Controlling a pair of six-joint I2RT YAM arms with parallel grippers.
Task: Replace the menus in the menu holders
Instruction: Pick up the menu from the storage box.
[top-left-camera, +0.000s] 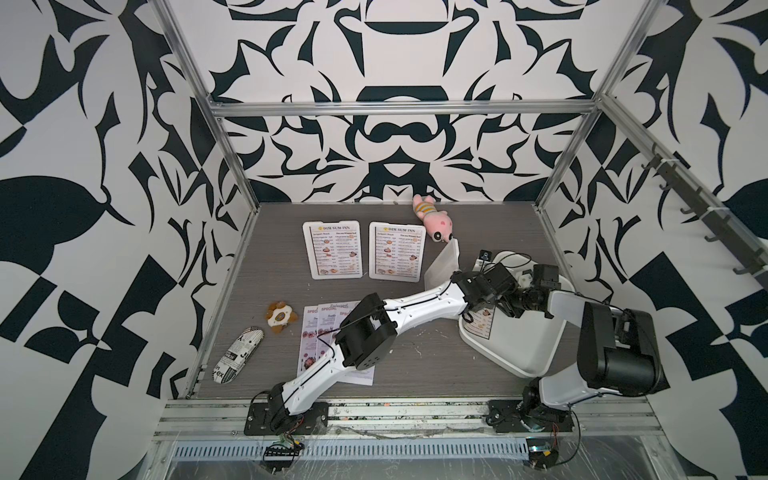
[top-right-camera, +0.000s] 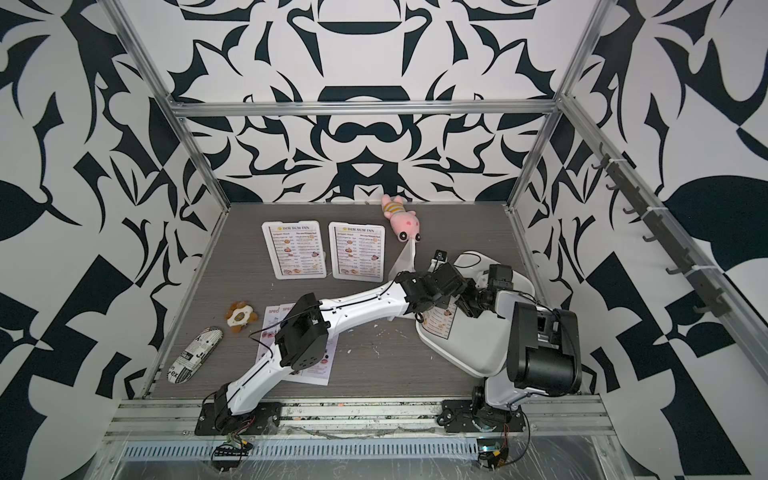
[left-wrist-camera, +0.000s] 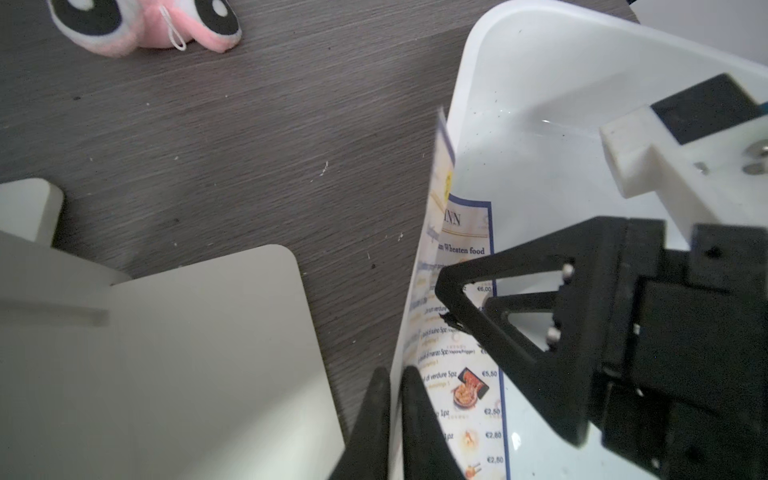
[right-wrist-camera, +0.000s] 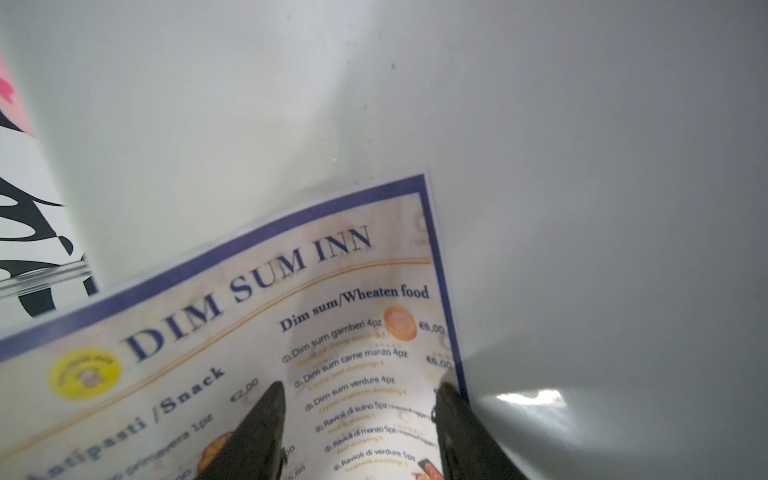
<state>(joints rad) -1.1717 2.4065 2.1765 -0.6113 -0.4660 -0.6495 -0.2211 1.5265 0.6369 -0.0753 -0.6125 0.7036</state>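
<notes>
Now menu edge pinched in left gripper

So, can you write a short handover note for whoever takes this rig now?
Left gripper: fingers shut, seemingly on the edge of the loose white, dark-bordered "DIM SUM INN" paper sheet.
Right gripper: fingers open over that sheet.
The sheet lies partly in the large white plastic tray, one edge curled up.
Two white plastic upright menu holders at the back, one and its neighbour, hold DIM SUM INN sheets; the third white holder stands beside the tray.
Pink-lavender "SPECIAL MENU" paper sheets lie fanned, partly under the left arm.
Done: one old sheet is out. Left: empty two holders, refill all three.
</notes>
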